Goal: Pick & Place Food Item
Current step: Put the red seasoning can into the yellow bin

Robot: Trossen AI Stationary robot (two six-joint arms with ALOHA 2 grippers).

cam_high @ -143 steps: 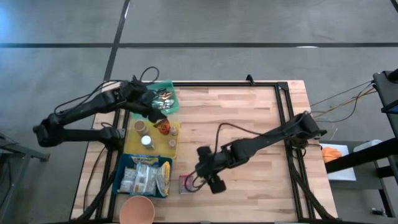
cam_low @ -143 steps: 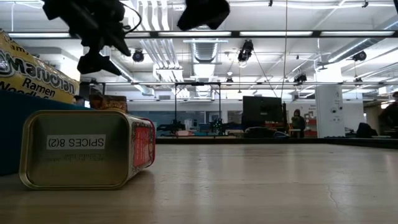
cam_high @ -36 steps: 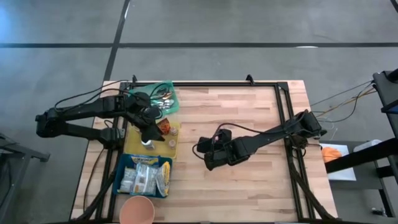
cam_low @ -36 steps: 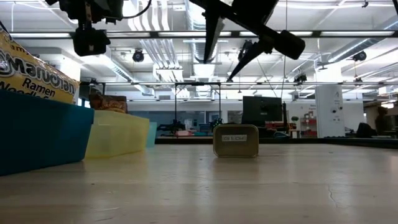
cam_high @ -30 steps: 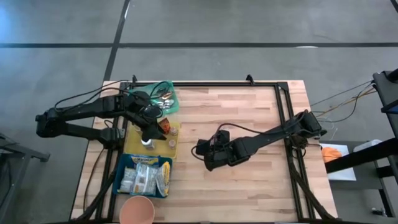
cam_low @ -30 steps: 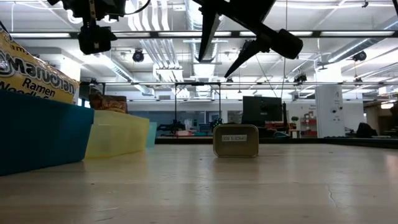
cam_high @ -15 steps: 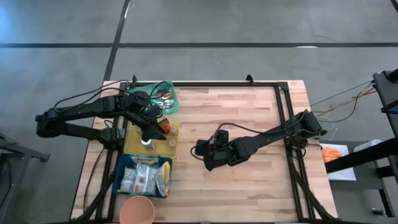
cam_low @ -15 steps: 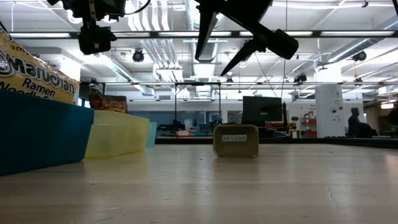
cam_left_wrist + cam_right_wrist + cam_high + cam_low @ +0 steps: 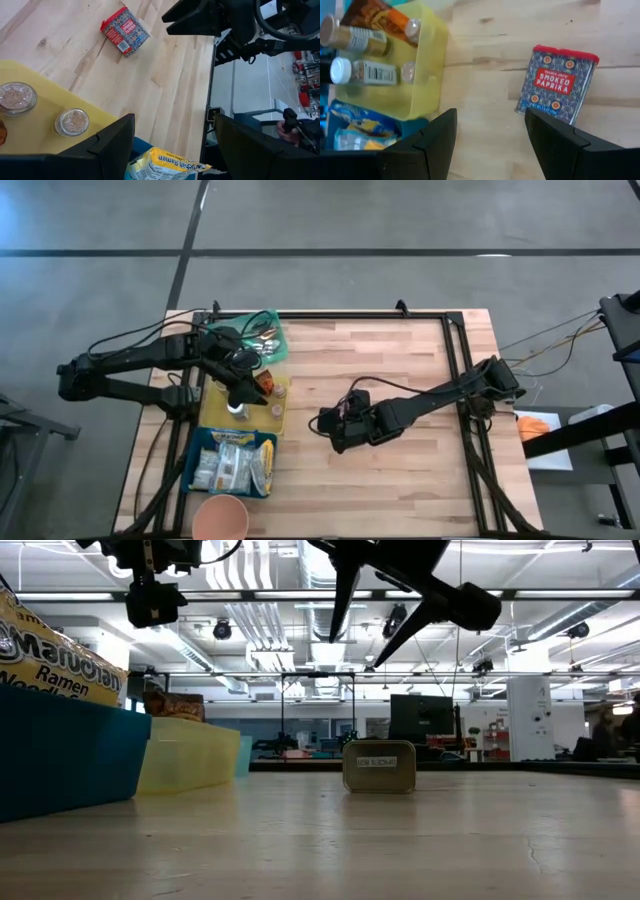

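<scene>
A smoked-paprika tin [image 9: 557, 85], blue patterned with a red lid, lies flat on its broad side on the wooden table [image 9: 400, 360], near the middle. It also shows in the low view [image 9: 379, 767] and the left wrist view [image 9: 125, 30]. My right gripper [image 9: 355, 650] hangs open above it, clear of it, and hides it in the high view [image 9: 330, 425]. My left gripper [image 9: 172, 145] is open and holds nothing, above the yellow bin [image 9: 213, 415] at the table's left.
The yellow bin [image 9: 427, 90] holds spice jars and bottles. Nearer along the left side stands a blue bin [image 9: 232, 465] with ramen packs, then an orange cup [image 9: 220, 518]. A green bin [image 9: 268, 340] sits at the far left. A black frame [image 9: 455, 330] edges the table.
My right gripper has turned a lot above the tin, staying open at about the same height. The tin now lies farther back on the table. My left gripper has moved over the yellow bin.
</scene>
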